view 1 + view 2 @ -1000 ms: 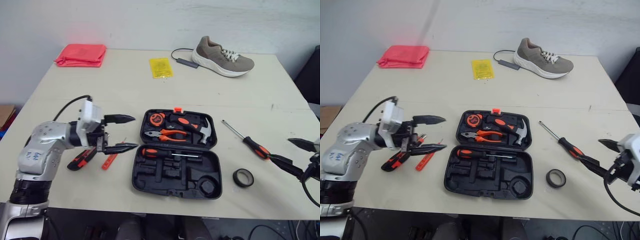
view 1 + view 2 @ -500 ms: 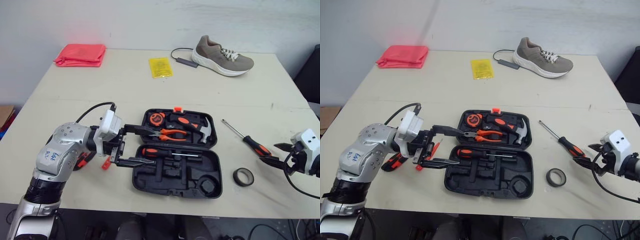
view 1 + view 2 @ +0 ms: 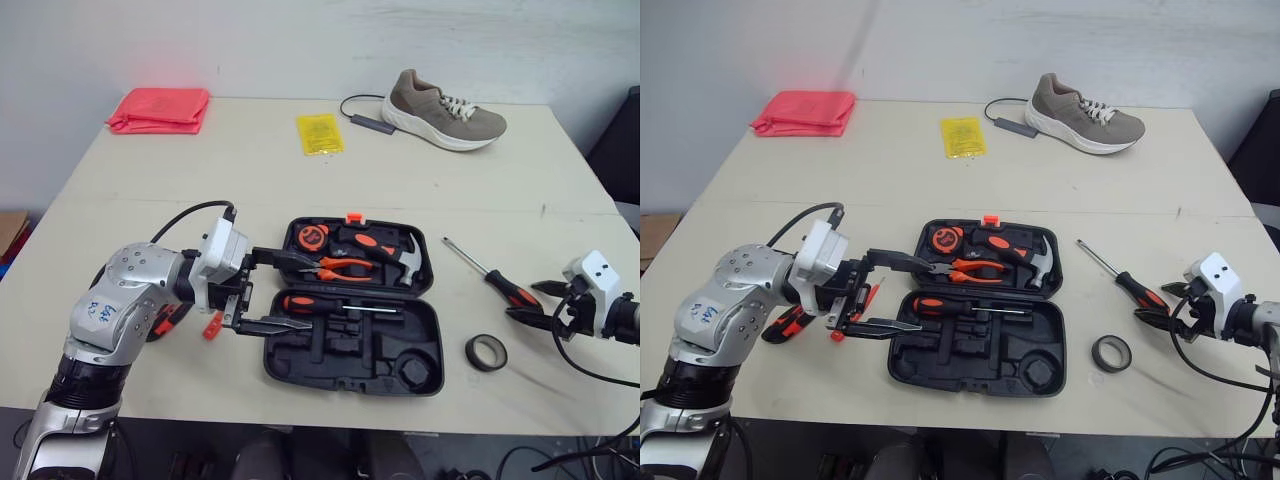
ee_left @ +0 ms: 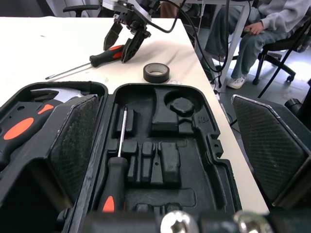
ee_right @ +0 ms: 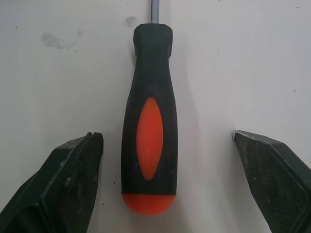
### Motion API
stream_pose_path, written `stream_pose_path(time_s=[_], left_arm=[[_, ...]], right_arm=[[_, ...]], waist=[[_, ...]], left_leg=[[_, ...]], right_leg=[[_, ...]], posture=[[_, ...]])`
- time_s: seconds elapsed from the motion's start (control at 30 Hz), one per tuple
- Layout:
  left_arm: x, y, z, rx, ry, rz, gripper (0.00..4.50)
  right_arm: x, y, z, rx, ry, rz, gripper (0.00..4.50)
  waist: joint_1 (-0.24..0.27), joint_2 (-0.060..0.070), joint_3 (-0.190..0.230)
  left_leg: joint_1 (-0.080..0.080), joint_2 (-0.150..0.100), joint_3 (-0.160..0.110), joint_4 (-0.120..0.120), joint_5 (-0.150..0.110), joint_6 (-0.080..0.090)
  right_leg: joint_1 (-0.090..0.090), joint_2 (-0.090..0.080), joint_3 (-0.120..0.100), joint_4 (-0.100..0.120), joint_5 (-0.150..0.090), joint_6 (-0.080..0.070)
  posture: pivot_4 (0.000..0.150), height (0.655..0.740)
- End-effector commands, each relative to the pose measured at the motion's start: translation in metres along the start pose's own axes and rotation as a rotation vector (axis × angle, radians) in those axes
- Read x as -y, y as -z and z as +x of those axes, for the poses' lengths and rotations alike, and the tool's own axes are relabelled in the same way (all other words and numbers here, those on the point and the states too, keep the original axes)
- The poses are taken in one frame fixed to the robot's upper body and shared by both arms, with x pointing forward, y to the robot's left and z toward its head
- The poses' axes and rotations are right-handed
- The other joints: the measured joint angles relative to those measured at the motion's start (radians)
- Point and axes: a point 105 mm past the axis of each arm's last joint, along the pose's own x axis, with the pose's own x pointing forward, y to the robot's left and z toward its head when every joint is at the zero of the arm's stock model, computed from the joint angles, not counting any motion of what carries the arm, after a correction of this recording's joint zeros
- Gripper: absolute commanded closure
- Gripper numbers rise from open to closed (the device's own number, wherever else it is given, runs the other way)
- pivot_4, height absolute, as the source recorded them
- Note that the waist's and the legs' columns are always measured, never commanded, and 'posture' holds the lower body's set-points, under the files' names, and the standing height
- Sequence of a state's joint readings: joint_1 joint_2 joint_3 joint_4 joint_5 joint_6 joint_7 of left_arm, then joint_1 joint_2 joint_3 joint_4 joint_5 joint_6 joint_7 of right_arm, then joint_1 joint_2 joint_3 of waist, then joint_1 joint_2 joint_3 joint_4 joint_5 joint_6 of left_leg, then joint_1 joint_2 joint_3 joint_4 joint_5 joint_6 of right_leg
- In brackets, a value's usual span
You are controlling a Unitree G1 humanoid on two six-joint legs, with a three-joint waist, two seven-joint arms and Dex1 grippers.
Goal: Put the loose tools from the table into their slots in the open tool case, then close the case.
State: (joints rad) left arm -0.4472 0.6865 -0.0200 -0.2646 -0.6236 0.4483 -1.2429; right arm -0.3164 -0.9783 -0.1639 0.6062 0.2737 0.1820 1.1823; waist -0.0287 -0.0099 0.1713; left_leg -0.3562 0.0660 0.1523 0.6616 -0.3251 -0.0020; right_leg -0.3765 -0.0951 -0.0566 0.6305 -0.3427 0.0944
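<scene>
Right claw (image 3: 530, 301) spread wide, straddling screwdriver (image 5: 149, 131) handle, fingers clear of it. Screwdriver flat on desk (image 3: 250, 190), right of open case (image 3: 350, 352), near tape roll (image 3: 486, 354). Left claw (image 3: 298, 293) spread wide at case's left edge.

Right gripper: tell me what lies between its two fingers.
The screwdriver lies there, its black-and-orange handle flat on the table, with bare table on both sides of it; the open right gripper touches nothing. The right wrist view shows this.

Soft, even indoor light on the pale table (image 3: 250, 170), faint shadows, foreground blur in the left wrist view.
</scene>
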Motion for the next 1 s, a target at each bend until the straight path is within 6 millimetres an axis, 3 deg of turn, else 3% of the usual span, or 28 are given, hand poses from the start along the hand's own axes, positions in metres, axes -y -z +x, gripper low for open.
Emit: stream_pose_path(time_s=[0.03, 0.07, 0.17, 0.4, 0.57, 0.73, 0.87, 1.0], left_arm=[[0.005, -0.008, 0.003, 0.003, 0.039, 0.012, 0.0], [0.005, -0.008, 0.003, 0.004, 0.043, 0.009, 0.0], [0.005, -0.008, 0.004, 0.008, 0.049, 0.012, 0.0], [0.002, -0.01, 0.006, 0.037, 0.038, 0.05, 0.0], [-0.004, -0.016, 0.007, 0.091, -0.009, 0.164, 0.0], [0.002, -0.014, 0.004, 0.079, 0.042, 0.178, 0.0], [0.006, -0.014, -0.005, 0.072, 0.062, 0.126, 0.0], [0.008, -0.006, -0.019, 0.03, 0.052, 0.092, 0.0]], right_arm=[[-0.006, 0.006, 0.002, -0.004, -0.042, 0.026, 1.63], [-0.006, 0.006, 0.002, 0.0, -0.045, 0.025, 2.28], [-0.009, 0.006, 0.001, 0.0, -0.061, 0.033, 3.53], [-0.005, 0.001, -0.003, 0.051, -0.017, -0.023, 3.49], [-0.003, -0.039, -0.021, 0.206, 0.018, -0.15, 3.49], [-0.026, -0.07, -0.029, 0.216, -0.071, -0.284, 3.49], [-0.066, -0.1, -0.025, 0.189, -0.226, -0.374, 3.49], [-0.112, -0.115, -0.013, 0.15, -0.373, -0.412, 3.49]], waist=[[0.001, 0.0, 0.0], [0.001, 0.0, 0.0], [0.001, 0.0, 0.0], [0.002, 0.0, 0.0], [0.003, 0.004, 0.002], [0.001, 0.005, 0.003], [0.001, 0.005, 0.003], [0.002, 0.005, 0.004]], left_leg=[[0.0, 0.0, 0.0, 0.0, 0.0, 0.0], [0.0, 0.0, 0.0, 0.0, 0.0, 0.0], [0.0, 0.0, 0.0, 0.0, 0.0, 0.0], [0.0, 0.0, 0.0, 0.0, 0.0, 0.0], [-0.001, -0.001, 0.0, 0.001, 0.0, 0.0], [-0.001, 0.0, 0.0, 0.001, 0.0, 0.0], [-0.001, 0.0, 0.0, 0.001, 0.0, 0.0], [-0.001, 0.001, 0.0, 0.0, -0.001, 0.0]], right_leg=[[0.0, 0.0, 0.0, 0.0, 0.0, 0.0], [0.0, 0.0, 0.0, 0.0, 0.0, 0.0], [0.0, 0.0, 0.0, 0.0, 0.0, 0.0], [0.0, 0.0, 0.0, 0.0, 0.0, 0.0], [0.0, 0.0, 0.001, 0.0, 0.001, 0.001], [0.0, 0.001, 0.001, 0.0, 0.001, 0.001], [-0.001, 0.0, 0.002, 0.0, 0.001, 0.001], [-0.001, -0.002, 0.002, 0.0, 0.001, 0.001]], posture=[[0.15, 0.74], [0.15, 0.74], [0.15, 0.74], [0.15, 0.74], [0.15, 0.74], [0.15, 0.74], [0.15, 0.74], [0.15, 0.74]])
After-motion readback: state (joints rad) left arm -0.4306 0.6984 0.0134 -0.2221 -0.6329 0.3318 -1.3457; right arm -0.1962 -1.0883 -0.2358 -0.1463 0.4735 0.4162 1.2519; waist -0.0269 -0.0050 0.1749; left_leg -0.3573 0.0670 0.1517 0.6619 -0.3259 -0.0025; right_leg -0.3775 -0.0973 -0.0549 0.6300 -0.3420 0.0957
